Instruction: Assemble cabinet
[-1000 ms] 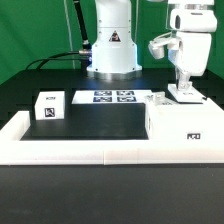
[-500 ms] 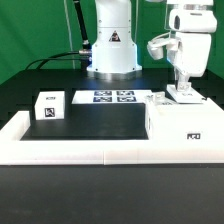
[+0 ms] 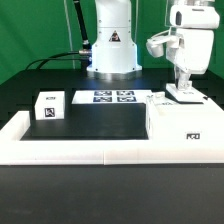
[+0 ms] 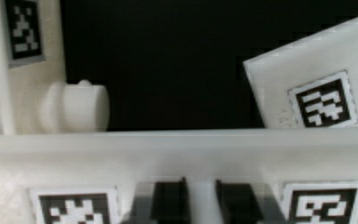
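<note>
1. Exterior view: the big cabinet body (image 3: 185, 128) sits at about 4 o'clock on the black table (image 3: 100, 122). Its tag faces the camera, and it's snug against the low white rim wall (image 3: 70, 152).
2. Same view: the small cabinet cube (image 3: 48, 108) is at 9 o'clock, well apart from the body. The marker board (image 3: 112, 97) lies around 12 o'clock, just in front of the robot base (image 3: 112, 45).
3. The gripper (image 3: 183, 93) is at 2 o'clock, pointing down, with its tips right at a flat cabinet panel (image 3: 196, 99) behind the body's top.
4. Wrist view: the dark fingers (image 4: 163, 205) are close together with just a thin pale sliver between them, right by a tagged white edge (image 4: 176, 150). Honestly can't tell if they're pinching anything.
5. Also in the wrist view: a tilted tagged piece (image 4: 309, 85) and a rounded white knob (image 4: 78, 105) lie beyond that edge.
</note>
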Action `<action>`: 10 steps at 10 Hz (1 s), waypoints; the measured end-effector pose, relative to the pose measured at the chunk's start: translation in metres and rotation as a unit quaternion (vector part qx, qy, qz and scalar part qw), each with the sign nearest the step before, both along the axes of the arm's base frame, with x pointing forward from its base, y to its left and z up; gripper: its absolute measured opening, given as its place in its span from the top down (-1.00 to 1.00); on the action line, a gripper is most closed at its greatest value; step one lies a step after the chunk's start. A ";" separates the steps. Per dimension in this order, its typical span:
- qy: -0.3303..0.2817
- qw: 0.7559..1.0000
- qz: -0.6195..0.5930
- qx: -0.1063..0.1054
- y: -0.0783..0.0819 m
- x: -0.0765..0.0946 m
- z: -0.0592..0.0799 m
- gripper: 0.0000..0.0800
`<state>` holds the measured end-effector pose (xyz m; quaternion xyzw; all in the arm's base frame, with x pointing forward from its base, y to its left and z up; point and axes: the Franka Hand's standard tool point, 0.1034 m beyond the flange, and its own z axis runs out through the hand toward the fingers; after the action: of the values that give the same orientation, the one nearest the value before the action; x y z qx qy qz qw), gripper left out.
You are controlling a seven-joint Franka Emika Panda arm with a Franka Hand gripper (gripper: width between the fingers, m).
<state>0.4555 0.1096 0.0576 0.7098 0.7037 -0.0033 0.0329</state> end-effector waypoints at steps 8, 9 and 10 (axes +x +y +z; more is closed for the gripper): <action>0.013 1.000 -0.002 -0.011 -0.013 0.001 -0.003 0.82; 0.012 1.000 0.000 -0.011 -0.012 0.001 -0.002 0.82; 0.010 1.000 0.005 -0.012 -0.011 0.000 0.001 0.82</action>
<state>0.4559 0.0982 0.0589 0.7057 0.7075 -0.0184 0.0340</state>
